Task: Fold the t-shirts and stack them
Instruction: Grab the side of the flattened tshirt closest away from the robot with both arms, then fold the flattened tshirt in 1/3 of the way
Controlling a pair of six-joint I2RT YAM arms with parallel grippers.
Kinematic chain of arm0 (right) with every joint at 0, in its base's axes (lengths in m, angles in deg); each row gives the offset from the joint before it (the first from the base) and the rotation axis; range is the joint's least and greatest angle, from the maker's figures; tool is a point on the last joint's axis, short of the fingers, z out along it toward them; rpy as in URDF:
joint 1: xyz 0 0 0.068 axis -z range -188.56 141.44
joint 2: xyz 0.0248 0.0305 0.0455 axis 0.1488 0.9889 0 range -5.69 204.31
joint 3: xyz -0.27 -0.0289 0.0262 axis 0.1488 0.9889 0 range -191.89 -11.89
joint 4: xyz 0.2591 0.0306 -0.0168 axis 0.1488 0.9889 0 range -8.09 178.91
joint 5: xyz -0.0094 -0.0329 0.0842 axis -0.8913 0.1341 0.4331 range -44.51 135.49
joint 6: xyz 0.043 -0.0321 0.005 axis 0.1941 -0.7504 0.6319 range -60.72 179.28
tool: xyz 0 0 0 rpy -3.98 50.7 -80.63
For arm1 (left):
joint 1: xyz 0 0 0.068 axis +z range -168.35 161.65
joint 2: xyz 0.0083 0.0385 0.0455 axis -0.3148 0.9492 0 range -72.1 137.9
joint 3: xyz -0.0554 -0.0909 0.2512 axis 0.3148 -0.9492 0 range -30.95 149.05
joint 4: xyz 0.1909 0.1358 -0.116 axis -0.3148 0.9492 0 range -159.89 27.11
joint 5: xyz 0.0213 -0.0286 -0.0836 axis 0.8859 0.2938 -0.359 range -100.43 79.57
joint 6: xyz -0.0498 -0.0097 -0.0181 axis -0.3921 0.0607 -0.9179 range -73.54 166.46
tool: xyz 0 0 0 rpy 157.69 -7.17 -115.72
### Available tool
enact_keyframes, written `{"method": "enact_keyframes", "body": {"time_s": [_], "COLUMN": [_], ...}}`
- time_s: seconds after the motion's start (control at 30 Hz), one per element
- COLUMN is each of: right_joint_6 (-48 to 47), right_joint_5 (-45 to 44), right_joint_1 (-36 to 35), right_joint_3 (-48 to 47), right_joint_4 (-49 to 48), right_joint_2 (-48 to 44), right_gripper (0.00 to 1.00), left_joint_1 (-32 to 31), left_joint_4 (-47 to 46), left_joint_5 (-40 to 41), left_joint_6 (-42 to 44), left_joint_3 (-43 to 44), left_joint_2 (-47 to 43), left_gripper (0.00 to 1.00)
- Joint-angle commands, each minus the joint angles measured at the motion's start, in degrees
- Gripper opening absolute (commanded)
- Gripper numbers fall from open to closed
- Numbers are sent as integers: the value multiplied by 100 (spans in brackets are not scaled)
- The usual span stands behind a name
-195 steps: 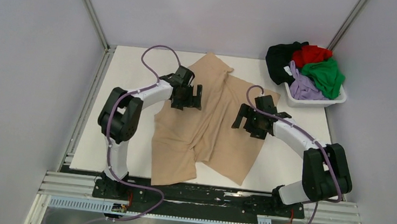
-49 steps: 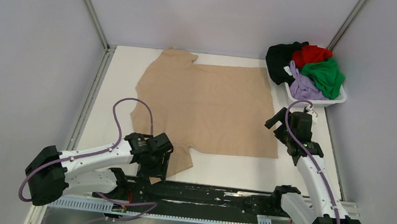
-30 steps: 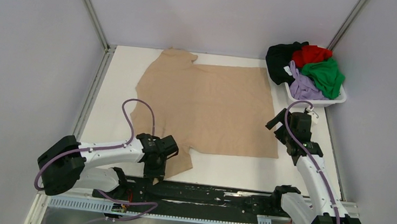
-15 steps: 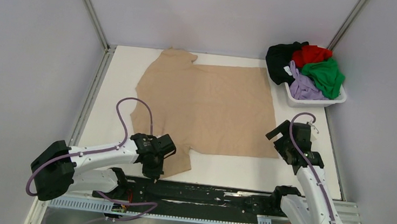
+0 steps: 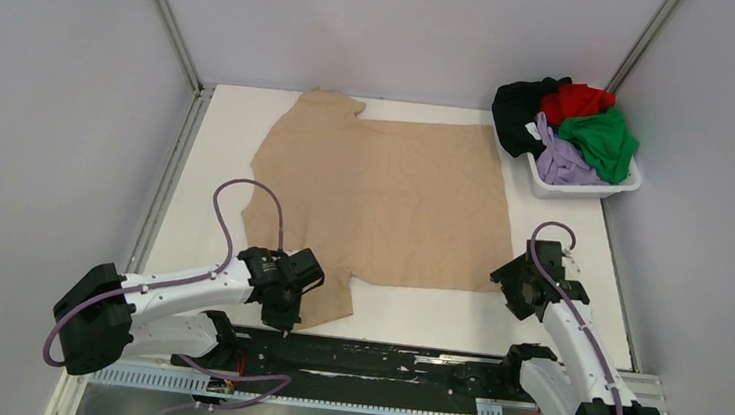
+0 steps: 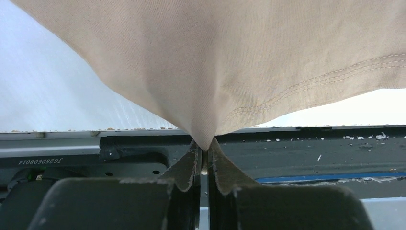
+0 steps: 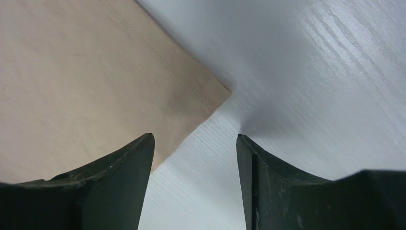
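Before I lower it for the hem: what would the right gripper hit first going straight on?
Probably the corner of the tan t-shirt, or bare table just beside it. The right gripper has its open jaws straddling that hem edge, so it's close.

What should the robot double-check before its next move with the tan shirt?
1. Left gripper shut on a sleeve of the tan t-shirt: ok.
2. Right gripper open: ok.
3. Right gripper holding the hem corner: not ok, the corner lies ungripped ahead of it.
4. Shirt body flat on the table: ok.
5. Other t-shirts inside the white basket: ok.
6. Firmness of the left pinch: cannot tell.
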Motion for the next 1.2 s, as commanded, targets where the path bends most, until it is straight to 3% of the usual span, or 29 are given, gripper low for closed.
{"method": "enact_keyframes", "body": {"time_s": [0.0,0.43,0.63,0.97,1.17], "right_joint_6": [138,-218,-354,130,370], "right_joint_5": [-378,-624,-510,-205,-63], "right_joint_1": [26,25,25,8,-231], "right_joint_3": [55,-128,-264,-795,-783], "right_joint_4": [-430,-1224,-1141,899,1198], "right_joint_2": [334,1308,1430,511,288], "right_gripper": [61,27,0,0,0], "left_joint_1": [1,3,1,1,1], "left_joint_4": [54,43,116,735,990], "left_joint_5": [189,169,78,-190,-505], "left_joint_6": [85,46,-95,-470,-573], "left_joint_3": [174,168,168,115,-34], "left_joint_2": [-220,-297,-436,-1008,-1383], "left_gripper": [0,0,0,0,0]}}
